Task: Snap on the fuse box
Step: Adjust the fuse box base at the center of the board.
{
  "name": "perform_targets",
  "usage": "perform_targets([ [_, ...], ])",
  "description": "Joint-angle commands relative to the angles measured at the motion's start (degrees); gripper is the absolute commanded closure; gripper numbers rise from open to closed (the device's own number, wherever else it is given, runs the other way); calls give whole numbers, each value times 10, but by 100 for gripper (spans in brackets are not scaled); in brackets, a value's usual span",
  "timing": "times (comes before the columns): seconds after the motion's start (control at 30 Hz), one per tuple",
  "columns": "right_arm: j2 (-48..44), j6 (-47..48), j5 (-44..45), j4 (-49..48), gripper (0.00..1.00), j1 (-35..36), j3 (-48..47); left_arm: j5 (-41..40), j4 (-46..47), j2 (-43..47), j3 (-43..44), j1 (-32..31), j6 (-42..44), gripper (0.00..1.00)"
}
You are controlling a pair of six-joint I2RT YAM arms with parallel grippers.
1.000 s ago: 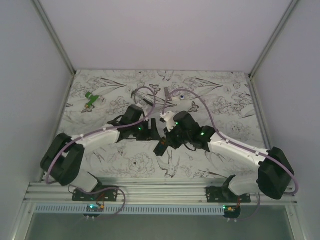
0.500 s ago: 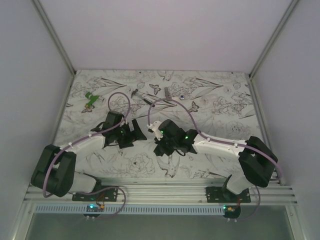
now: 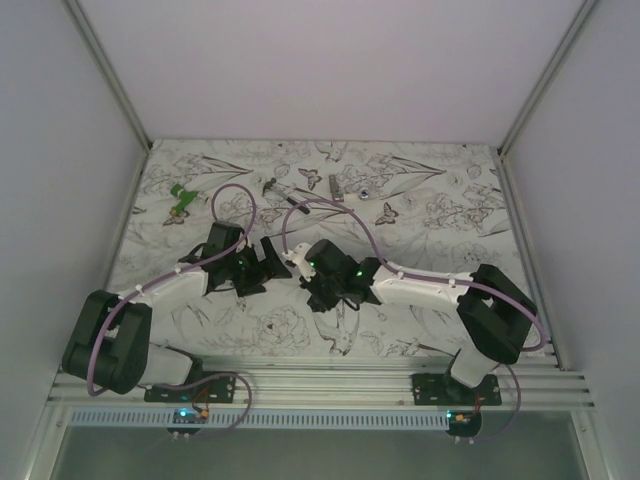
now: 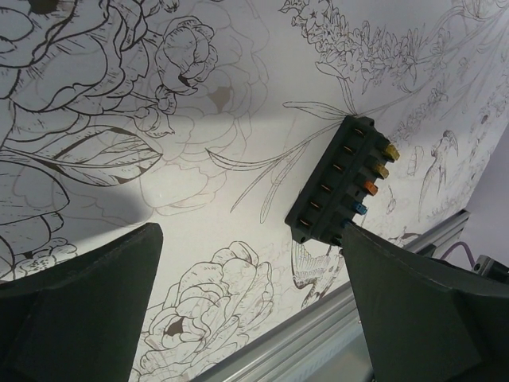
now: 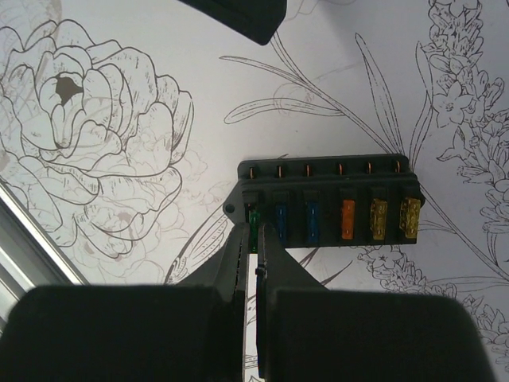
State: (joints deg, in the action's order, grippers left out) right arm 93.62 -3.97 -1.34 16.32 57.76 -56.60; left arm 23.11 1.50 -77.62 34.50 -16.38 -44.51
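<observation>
- Green plastic piece [image 3: 181, 200]: lies at the far left of the flower-printed table [image 3: 450, 210], well apart from both arms.
- Left gripper [image 4: 250, 239]: fingers [image 4: 79, 318] spread wide, nothing between them. It hangs above the print, left of centre, and points toward the fuse box.
- Thin dark grey stick tool [image 3: 278, 186]: lies on the far side of the table, beyond the left gripper and untouched.
- Fuse box [image 5: 326, 199]: flat black rectangle lying on the table near the middle, just right of the left gripper. One row of fuses faces up, reading green, blue, blue, orange, yellow, yellow in the right wrist view. No cover on it.
- Right gripper [image 5: 254, 235]: fingers drawn together to a thin slit. The tips touch the box's edge at the green fuse; whether they pinch any part of it cannot be told.
- Small grey piece [image 3: 337, 187]: far side, right of the stick tool, lying alone.
</observation>
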Motion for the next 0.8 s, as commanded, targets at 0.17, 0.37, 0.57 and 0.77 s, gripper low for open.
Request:
perform_targets([
  [0.17, 10, 8, 21, -11, 100, 8, -19, 18, -4, -15, -1, 5, -3, 0],
  [0.37, 10, 14, 15, -15, 100, 9, -15, 19, -4, -17, -1, 5, -3, 0],
  [0.57, 8, 29, 12, -14, 100, 9, -10, 20, -4, -19, 0, 4, -2, 0],
  [0.77, -4, 48, 6, -18, 100, 9, -4, 23, -4, -18, 2, 5, -2, 0],
])
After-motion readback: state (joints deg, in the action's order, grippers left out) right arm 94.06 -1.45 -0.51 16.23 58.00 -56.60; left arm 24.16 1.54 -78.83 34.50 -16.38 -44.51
